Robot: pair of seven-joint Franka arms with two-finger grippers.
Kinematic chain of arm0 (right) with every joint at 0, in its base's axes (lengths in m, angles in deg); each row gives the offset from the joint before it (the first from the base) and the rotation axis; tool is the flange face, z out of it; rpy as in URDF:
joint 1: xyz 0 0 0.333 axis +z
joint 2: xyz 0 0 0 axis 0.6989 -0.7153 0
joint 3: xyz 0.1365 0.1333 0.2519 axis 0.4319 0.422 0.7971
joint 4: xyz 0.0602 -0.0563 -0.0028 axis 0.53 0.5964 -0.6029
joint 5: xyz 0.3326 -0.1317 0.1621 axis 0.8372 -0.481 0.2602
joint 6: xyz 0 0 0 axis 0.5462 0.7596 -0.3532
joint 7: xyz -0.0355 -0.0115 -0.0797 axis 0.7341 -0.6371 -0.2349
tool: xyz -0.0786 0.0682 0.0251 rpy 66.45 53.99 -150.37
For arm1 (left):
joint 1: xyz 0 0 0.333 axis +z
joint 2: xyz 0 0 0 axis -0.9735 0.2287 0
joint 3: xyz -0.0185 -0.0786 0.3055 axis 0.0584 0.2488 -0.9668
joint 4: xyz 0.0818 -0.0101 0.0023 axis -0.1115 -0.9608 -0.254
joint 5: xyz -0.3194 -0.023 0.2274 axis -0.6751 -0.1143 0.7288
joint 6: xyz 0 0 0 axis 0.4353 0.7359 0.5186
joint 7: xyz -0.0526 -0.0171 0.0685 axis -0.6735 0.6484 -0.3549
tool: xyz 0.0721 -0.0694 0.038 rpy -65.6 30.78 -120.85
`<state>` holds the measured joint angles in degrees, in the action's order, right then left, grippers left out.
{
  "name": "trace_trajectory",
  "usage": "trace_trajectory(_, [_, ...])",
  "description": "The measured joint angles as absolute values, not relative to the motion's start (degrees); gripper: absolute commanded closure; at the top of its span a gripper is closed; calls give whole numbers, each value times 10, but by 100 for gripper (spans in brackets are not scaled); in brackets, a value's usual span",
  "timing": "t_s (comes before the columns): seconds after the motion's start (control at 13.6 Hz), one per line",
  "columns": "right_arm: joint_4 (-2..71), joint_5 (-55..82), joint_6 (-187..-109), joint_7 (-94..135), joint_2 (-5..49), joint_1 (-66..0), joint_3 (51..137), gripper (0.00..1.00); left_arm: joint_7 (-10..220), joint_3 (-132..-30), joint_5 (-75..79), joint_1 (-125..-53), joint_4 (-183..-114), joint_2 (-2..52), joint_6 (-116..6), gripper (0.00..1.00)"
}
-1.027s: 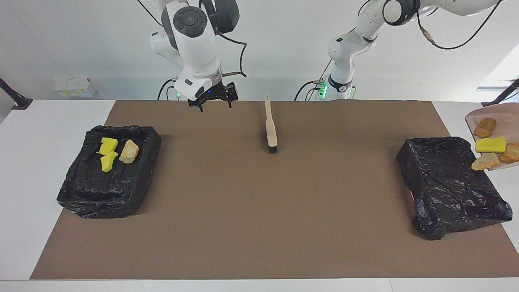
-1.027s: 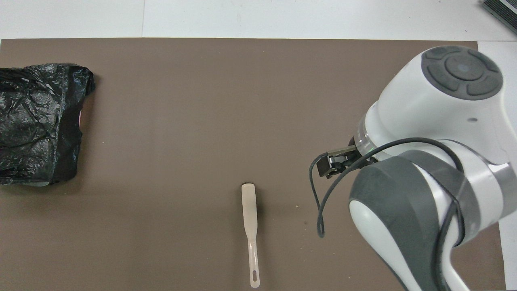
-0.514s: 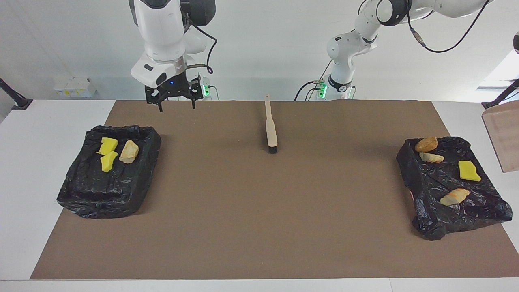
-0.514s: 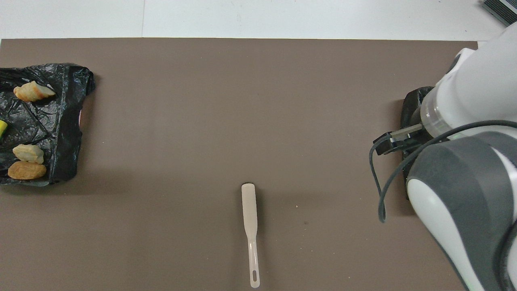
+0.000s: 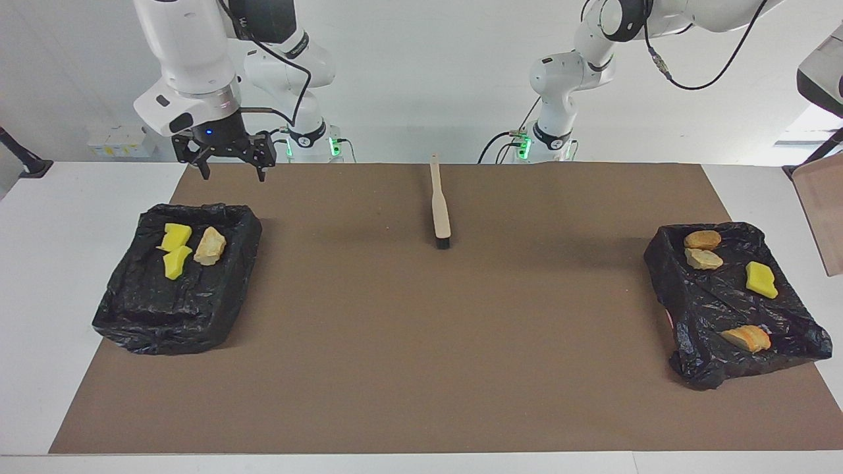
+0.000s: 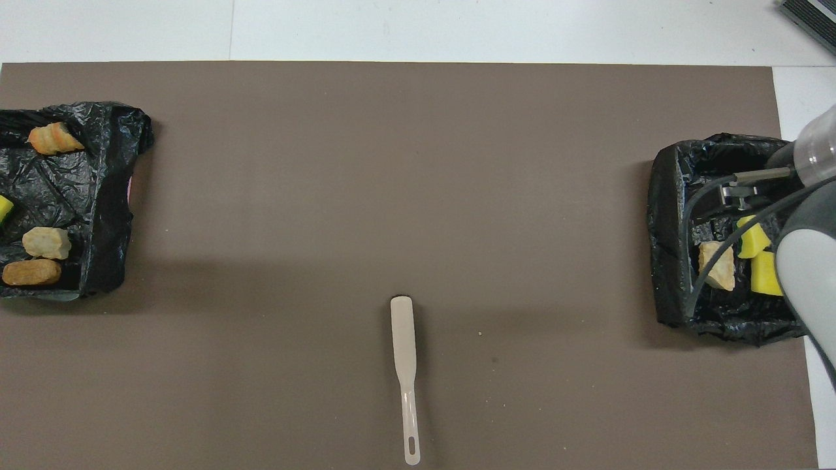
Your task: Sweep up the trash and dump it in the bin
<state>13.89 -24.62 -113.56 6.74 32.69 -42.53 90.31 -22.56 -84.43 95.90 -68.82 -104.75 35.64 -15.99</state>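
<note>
Trash is split between two black-lined bins right now. Over at the left arm's end, the bin (image 5: pixel 731 299) has four bits in it: a brown lump (image 5: pixel 702 239) and a paler tan lump (image 5: pixel 703 259) touching each other at the corner nearest the robots, a yellow sponge chunk (image 5: pixel 761 279) just past them, and an orange bread piece (image 5: pixel 746 338) lying apart at the end farthest from the robots. At the right arm's end, the other bin (image 5: pixel 174 283) holds two yellow sponge pieces (image 5: pixel 175 249) bunched up against a tan scrap (image 5: pixel 210 245), all in the half nearer the robots.

From my seat the right gripper (image 5: pixel 228 164) hangs in the air with its fingers spread wide, nothing in them, over the mat edge by that bin. The left gripper is off camera, clenched; I only see a beige dustpan (image 5: pixel 820 217) poking into the facing view edge, tilted steeply, up above the tabletop (image 5: pixel 39 276).

Brush (image 5: pixel 439 207) lies alone on the brown mat (image 5: pixel 421 342), midway between the bins, handle pointing toward the robots.
</note>
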Motion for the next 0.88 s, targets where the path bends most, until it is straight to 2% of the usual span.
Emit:
trace_trajectory(0.37, [145, -186, -1141, 50, 338, -452, 859, 0, -188, -843, 989, -770, -1045, 355, -61, 100])
trace_trajectory(0.59, [178, -174, -1165, 28, 356, -457, 858, 0, -124, -840, 994, -834, -1045, 349, 13, 100])
trace_trajectory(0.88, [228, -173, -1183, 32, 387, -457, 858, 0, -11, -837, 902, -877, -1052, 336, 61, 100])
